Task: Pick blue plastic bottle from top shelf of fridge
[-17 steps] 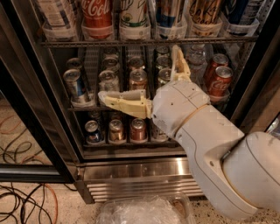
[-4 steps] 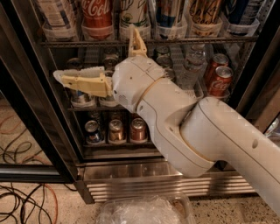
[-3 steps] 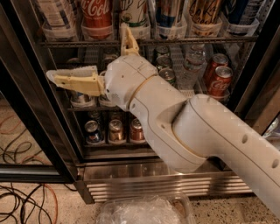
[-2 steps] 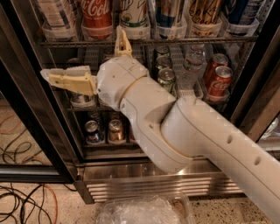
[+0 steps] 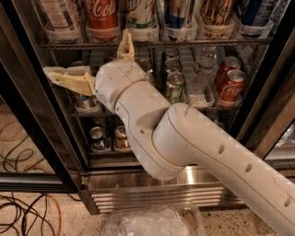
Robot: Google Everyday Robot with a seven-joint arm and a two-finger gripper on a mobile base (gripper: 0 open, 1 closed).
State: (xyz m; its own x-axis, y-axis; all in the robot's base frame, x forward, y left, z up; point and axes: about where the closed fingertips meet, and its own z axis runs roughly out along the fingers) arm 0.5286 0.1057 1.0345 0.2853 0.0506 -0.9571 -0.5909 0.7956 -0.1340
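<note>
From where I stand, the end effector (image 5: 85, 51) sits before the can racks (image 5: 188, 62), fingers (image 5: 69, 78) spread wide and empty, likely to fit a bottle's girth. The blue plastic bottle (image 5: 59, 14) stands in the leftmost tray on the top shelf (image 5: 193, 43) of the fridge (image 5: 152, 189), just above.

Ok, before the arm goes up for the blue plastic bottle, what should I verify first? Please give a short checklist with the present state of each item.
1. The gripper is open and empty: ok, its fingers are spread wide and hold nothing.
2. The gripper is level with the top shelf: not ok, it sits mostly lower, in front of the cans.
3. The blue plastic bottle is in view: ok, at the left end of the shelf, but its cap is cut off.
4. Room beside it: cannot tell, the Coca-Cola bottle stands in the next tray.
5. The fridge is open: ok, no glass in front of the gripper.
</note>
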